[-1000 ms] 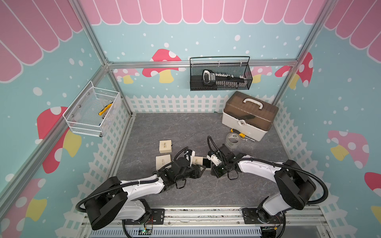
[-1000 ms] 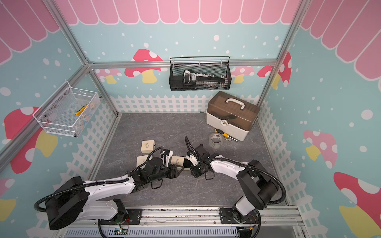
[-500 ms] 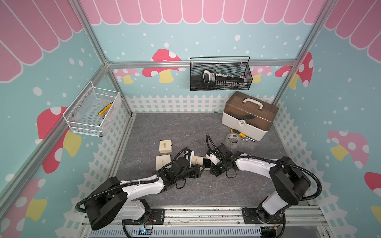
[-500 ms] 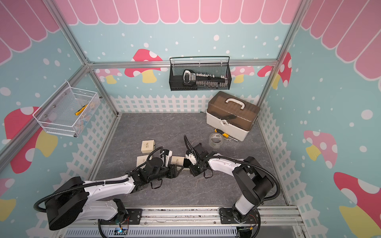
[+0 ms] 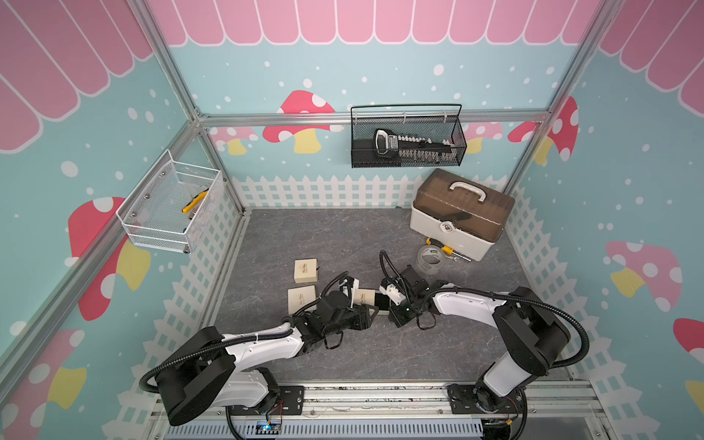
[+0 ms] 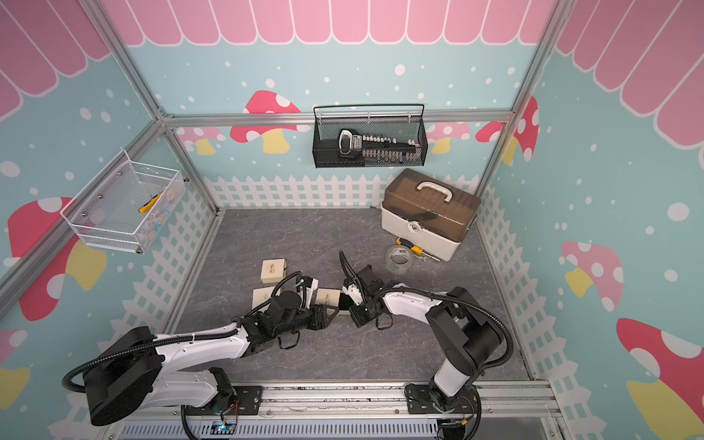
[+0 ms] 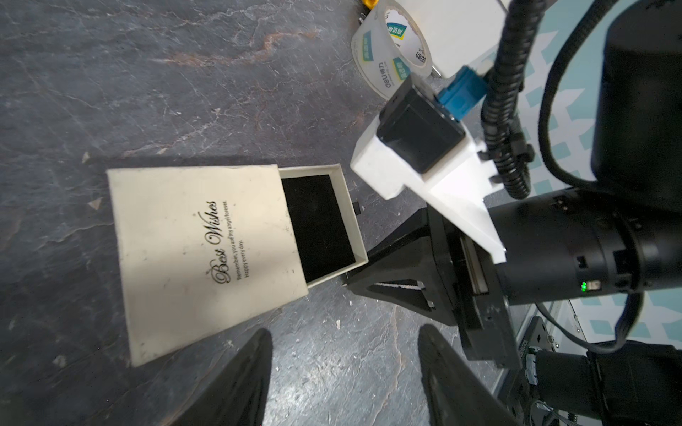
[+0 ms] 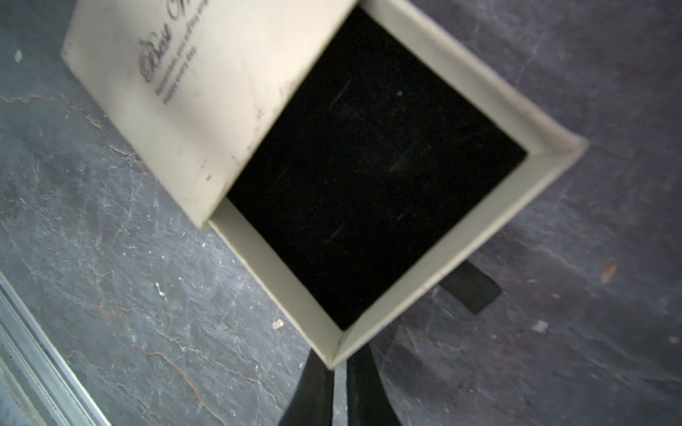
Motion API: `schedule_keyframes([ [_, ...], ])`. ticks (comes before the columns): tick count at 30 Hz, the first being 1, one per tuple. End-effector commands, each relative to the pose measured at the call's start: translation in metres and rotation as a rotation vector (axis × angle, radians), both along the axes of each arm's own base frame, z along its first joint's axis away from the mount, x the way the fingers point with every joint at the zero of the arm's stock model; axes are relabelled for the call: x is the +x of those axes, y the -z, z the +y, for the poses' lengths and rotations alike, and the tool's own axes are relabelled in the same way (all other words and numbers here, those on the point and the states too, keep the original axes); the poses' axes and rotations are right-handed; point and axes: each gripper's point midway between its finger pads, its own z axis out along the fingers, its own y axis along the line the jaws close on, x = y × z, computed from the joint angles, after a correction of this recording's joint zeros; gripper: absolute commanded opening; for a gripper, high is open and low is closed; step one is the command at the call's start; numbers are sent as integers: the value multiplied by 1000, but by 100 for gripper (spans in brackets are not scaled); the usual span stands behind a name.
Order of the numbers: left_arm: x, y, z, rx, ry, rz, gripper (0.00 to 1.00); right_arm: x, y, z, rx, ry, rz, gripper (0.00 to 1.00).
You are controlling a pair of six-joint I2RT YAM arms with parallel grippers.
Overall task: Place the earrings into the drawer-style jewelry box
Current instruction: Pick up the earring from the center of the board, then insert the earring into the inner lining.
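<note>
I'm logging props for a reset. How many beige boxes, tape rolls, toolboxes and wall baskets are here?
Beige boxes: 3
Tape rolls: 1
Toolboxes: 1
Wall baskets: 2
Total: 7

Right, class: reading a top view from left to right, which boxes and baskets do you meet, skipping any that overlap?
In order: white wire basket → closed beige boxes → open drawer-style jewelry box → toolbox.
</note>
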Motion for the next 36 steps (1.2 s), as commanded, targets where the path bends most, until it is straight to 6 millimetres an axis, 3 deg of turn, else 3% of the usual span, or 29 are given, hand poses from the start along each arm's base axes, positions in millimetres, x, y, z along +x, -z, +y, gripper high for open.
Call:
schedule_keyframes([
  [1,4,-9,0,-4,-12,-21,64,2,-1,2,12,-7,2,6],
  [7,5,-10,2,1,-17,-22,64,-2,-4,1,23,5,12,0],
  [20,15,-15,13,1,-45,-36,64,-17,-25,-17,19,63,2,0],
  [28,35,-22,14,-18,-56,-39,63,8,-67,-6,136,342,66,0],
  [36,56,-28,7,-47,-26,-53,62,33,-82,-1,274,571,225,0],
])
